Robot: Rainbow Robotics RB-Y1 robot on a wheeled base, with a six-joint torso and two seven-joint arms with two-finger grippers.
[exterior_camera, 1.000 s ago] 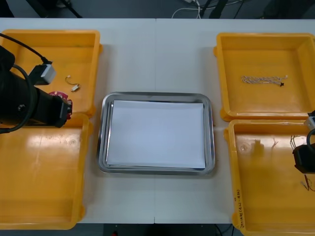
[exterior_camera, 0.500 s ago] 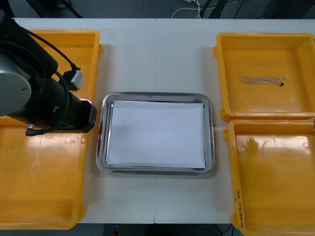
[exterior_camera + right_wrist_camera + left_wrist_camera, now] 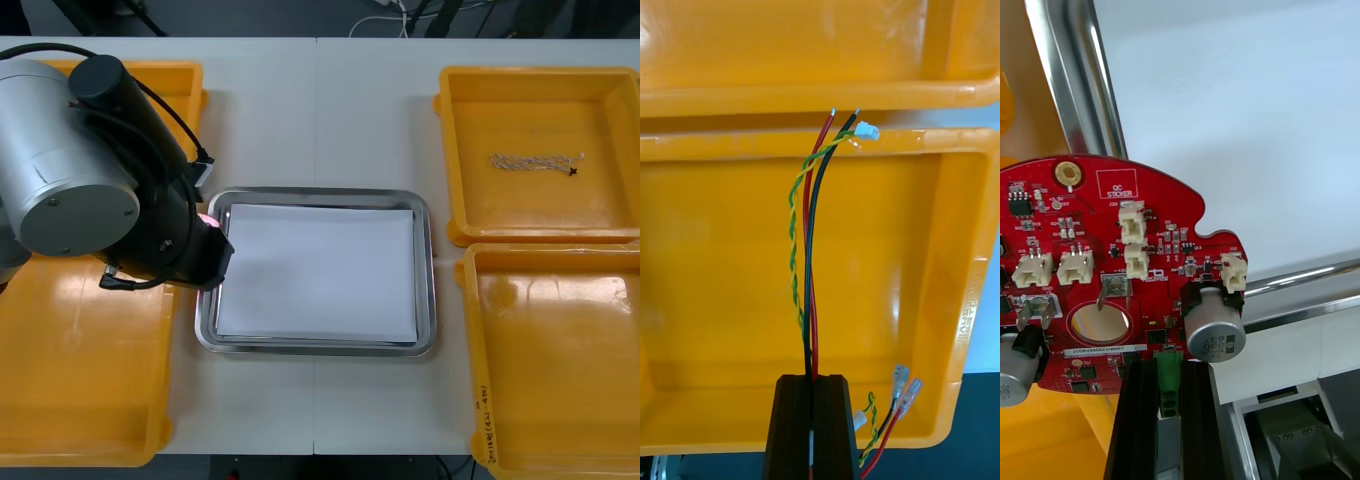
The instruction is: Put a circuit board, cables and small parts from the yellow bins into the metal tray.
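My left gripper (image 3: 1166, 390) is shut on a green connector at the edge of a round red circuit board (image 3: 1112, 262). It holds the board above the left rim of the metal tray (image 3: 1075, 90), whose inside is white. In the front view the left arm covers the left bins, and its gripper (image 3: 212, 240) sits at the tray's (image 3: 320, 195) left edge. My right gripper (image 3: 812, 405) is shut on a bundle of red, black and yellow-green twisted cables (image 3: 811, 262). The bundle hangs over an orange-looking bin (image 3: 730, 247).
A twisted blue and white cable (image 3: 535, 161) lies in the far right yellow bin (image 3: 540, 80). The near right bin (image 3: 560, 360) and near left bin (image 3: 80, 400) flank the tray. A strip of bare table runs along the front of the tray.
The left arm swung from the far left bin to the tray's left edge, carrying the board. The right gripper left the front view, and the cables are gone from the near right bin.
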